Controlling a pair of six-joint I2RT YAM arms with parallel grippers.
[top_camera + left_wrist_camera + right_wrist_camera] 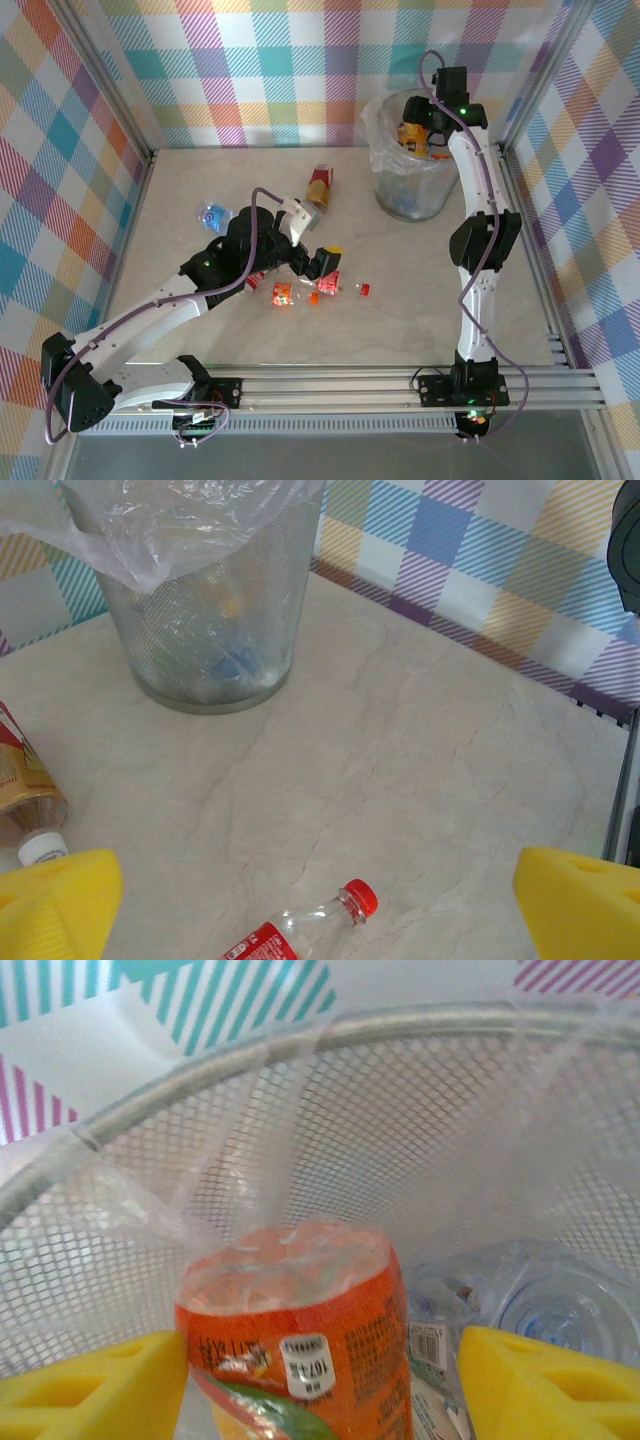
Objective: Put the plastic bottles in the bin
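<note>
The task is judged to be partly done. Through the mesh wall of the bin [410, 198], which stands at the far right of the table [400, 330], at least one clear bottle [535, 1310] is seen lying inside, with blue shapes low down behind the mesh in the left wrist view. An orange bottle [300, 1310] is held base-up inside the rim, between the yellow pads of the right gripper [322, 1380]. It lies against one pad, while a narrow gap shows at the other, so it cannot be told whether it is pinched or already let go. Several bottles are left on the table. A white-capped bottle with a red-and-gold label [320, 185] lies near the bin to its left. A blue-labelled bottle [213, 214] lies farther left, beside the left arm. A red-labelled bottle [282, 293] lies near the middle, with an orange-labelled bottle and another red-labelled bottle beside it. A red-capped clear bottle [300, 938] lies just below the left gripper [318, 900], whose pads are spread wide with nothing between them. Little is judged to stand in the way on the table itself. However, the mouth of the bin is occupied by the right arm, and the clear plastic bag [150, 540] is draped loosely over the rim. One red bottle is partly covered by the left arm.
</note>
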